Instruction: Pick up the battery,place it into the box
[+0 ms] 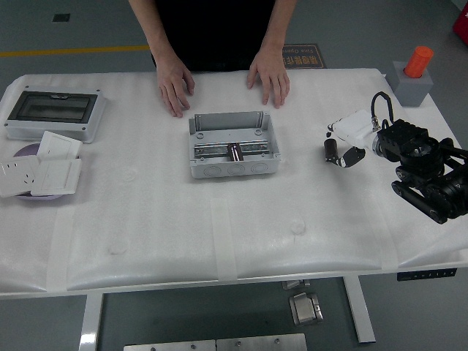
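On white padded table [146,212]: grey box [234,145].

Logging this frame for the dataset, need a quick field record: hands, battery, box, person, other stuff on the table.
right hand: over the table's right side, fingers at a small dark cylinder; grasp cannot be confirmed
left hand: not in view
battery: dark cylinder at the right hand's fingertips, right of the box
box: grey, open, table centre; a dark part already inside
person: at the far edge, both hands flat on the table
other: lidded enclosure and white sockets at left; orange cylinder on grey block far right
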You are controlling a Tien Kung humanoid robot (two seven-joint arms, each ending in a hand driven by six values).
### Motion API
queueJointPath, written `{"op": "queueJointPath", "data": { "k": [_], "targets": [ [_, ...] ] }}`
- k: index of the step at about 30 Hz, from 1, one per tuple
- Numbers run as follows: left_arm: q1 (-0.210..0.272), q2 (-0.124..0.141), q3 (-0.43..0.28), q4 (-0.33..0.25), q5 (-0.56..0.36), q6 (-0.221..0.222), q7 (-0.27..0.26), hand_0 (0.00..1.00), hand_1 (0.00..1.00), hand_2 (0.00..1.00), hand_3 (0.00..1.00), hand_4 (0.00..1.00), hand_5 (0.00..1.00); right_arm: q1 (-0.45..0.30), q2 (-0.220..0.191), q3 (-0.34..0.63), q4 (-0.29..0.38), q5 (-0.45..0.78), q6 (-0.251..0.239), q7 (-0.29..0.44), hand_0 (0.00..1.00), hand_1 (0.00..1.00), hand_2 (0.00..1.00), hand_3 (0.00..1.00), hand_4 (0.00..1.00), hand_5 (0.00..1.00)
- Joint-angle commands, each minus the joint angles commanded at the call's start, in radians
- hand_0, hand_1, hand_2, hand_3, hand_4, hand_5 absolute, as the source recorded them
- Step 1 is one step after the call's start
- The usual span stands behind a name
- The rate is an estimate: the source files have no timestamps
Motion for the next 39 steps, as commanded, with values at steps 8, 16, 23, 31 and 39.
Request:
{"op": "queueJointPath", "data": {
  "k": [8,16,23,31,39],
  "targets": [
    [-0.003,-0.002,-0.004,-0.004,0.018,0.002,-0.001,0.588,0.623,0.564,0.710,0.674,0.264,0.002,-0.002,-0.002,-0.010,0.014,0.001,0.006,0.586,0.530,0.778,0.816,0.978,0.523],
    [0.001,-0.004,0.005,-0.004,0.020,0.002,-0.002,0.588,0.623,0.564,0.706,0.671,0.264,0.010,-0.005,-0.007,-0.007,0.028,-0.004,0.001,0.586,0.530,0.779,0.816,0.985,0.538],
    [-0.001,-0.004,0.012,-0.006,0.028,0.002,-0.002,0.588,0.623,0.563,0.704,0.671,0.264,0.014,-0.007,-0.013,-0.022,0.046,-0.013,-0.002,0.585,0.531,0.779,0.815,0.984,0.543],
    [-0.001,-0.005,0.017,-0.007,0.034,0.002,-0.001,0.588,0.623,0.562,0.704,0.670,0.265,0.021,0.011,0.002,-0.057,0.055,-0.003,0.010,0.587,0.533,0.782,0.819,0.984,0.545],
    [-0.003,-0.008,0.018,-0.007,0.035,0.002,-0.002,0.588,0.623,0.562,0.703,0.669,0.267,0.027,0.037,0.015,-0.080,0.079,0.005,0.017,0.598,0.537,0.785,0.818,0.980,0.559]
  ]
}}
